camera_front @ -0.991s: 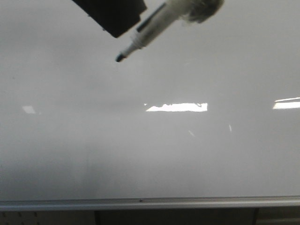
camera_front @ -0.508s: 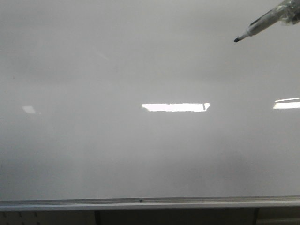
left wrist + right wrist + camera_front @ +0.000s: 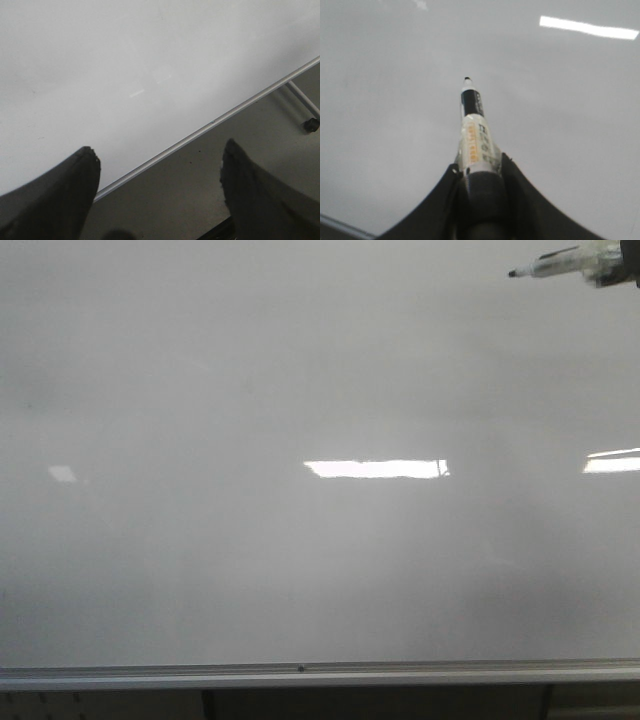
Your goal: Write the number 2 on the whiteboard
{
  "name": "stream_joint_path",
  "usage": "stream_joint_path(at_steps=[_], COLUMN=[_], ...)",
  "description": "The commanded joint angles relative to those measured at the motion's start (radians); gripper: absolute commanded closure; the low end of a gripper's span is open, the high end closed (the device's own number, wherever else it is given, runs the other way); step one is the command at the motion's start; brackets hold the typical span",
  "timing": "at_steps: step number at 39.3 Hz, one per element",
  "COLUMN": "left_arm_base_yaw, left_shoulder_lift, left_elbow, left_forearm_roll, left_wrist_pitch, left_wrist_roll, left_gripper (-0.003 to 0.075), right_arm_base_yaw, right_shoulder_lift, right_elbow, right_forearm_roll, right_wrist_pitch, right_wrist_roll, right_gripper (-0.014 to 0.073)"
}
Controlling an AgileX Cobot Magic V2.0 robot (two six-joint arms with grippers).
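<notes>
The large glossy white-grey whiteboard [image 3: 300,570] is seen filling nearly the whole front view, with bright rectangular light reflections [image 3: 376,469] across its middle and a silver aluminium bottom rail [image 3: 300,674] along its lower edge. No drawn digit can be made out on its surface in any view.

A white-barrelled marker with a black tip and an orange-printed label [image 3: 472,135] is gripped by the right tool [image 3: 480,185], whose black fingers [image 3: 520,195] are closed against the barrel on both sides. In the front view the marker [image 3: 560,262] is seen at the upper right corner, lying almost level, its tip pointing left; whether the tip touches the board cannot be told.

The left tool [image 3: 160,175] is held wide open with nothing between its dark fingers [image 3: 60,195], above the rail [image 3: 210,125] and the grey floor beyond.
</notes>
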Motion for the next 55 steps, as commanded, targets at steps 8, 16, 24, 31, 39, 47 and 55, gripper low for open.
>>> stream_joint_path(at_steps=[8,16,24,31,39,47,55], left_arm_base_yaw=[0.004,0.004,0.004,0.004,0.004,0.004,0.004], left_shoulder_lift=[-0.014,-0.014,-0.014,-0.014,-0.014,-0.014,-0.014], left_elbow=[-0.022,-0.022,-0.022,-0.022,-0.022,-0.022,-0.022], left_forearm_roll=[-0.007,-0.007,-0.007,-0.007,-0.007,-0.007,-0.007], left_wrist_pitch=[-0.064,-0.064,-0.064,-0.064,-0.064,-0.064,-0.072], left_wrist_roll=[-0.009,-0.009,-0.009,-0.009,-0.009,-0.009,-0.009], left_gripper=[0.0228,0.0228,0.0228,0.0228,0.0228,0.0228,0.0228], right_arm_base_yaw=[-0.016,-0.016,-0.016,-0.016,-0.044,-0.163,-0.125], right_shoulder_lift=[0.116,0.214,0.296,0.339,0.383,0.382,0.407], right_elbow=[-0.082,-0.152,-0.211,-0.250,-0.291,-0.307,-0.269], right_forearm_roll=[-0.064,-0.150,-0.173,-0.176,-0.176,-0.168,-0.161], right_wrist_pitch=[-0.203,-0.240,-0.253,-0.266,-0.272,-0.149,0.020], right_wrist_roll=[-0.044,-0.044,-0.044,-0.050,-0.084,-0.083,-0.083], right_gripper=[0.0596,0.0596,0.0596,0.0596,0.0596,0.0596,0.0596])
